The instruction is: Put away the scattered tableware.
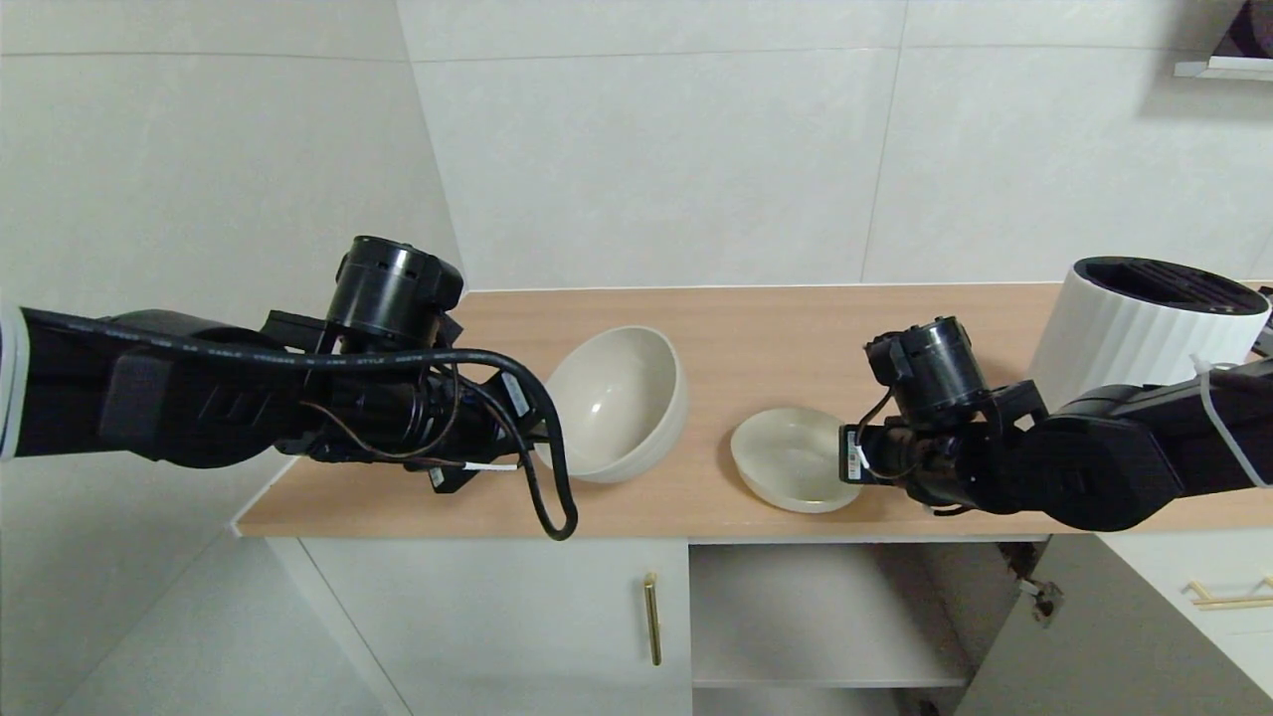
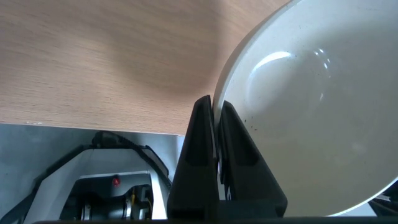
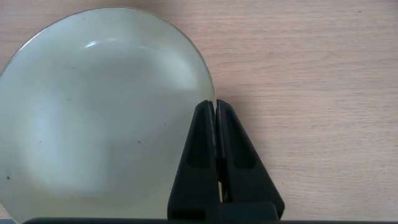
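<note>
A large cream bowl (image 1: 622,398) (image 2: 311,106) is tipped on its side over the wooden countertop (image 1: 756,338), its opening turned toward my left arm. My left gripper (image 1: 537,433) (image 2: 214,104) is shut on its rim, one finger inside and one outside. To the right, a small shallow cream plate (image 1: 791,459) (image 3: 99,112) sits near the counter's front edge, slightly tilted. My right gripper (image 1: 847,465) (image 3: 214,106) is shut on the plate's right rim. Whether either dish is clear of the counter I cannot tell.
A white ribbed round container (image 1: 1144,323) stands at the back right of the counter. Below the counter, a cupboard stands open with a bare shelf (image 1: 816,636); a closed door with a gold handle (image 1: 651,617) is to its left. Tiled walls close the back and left.
</note>
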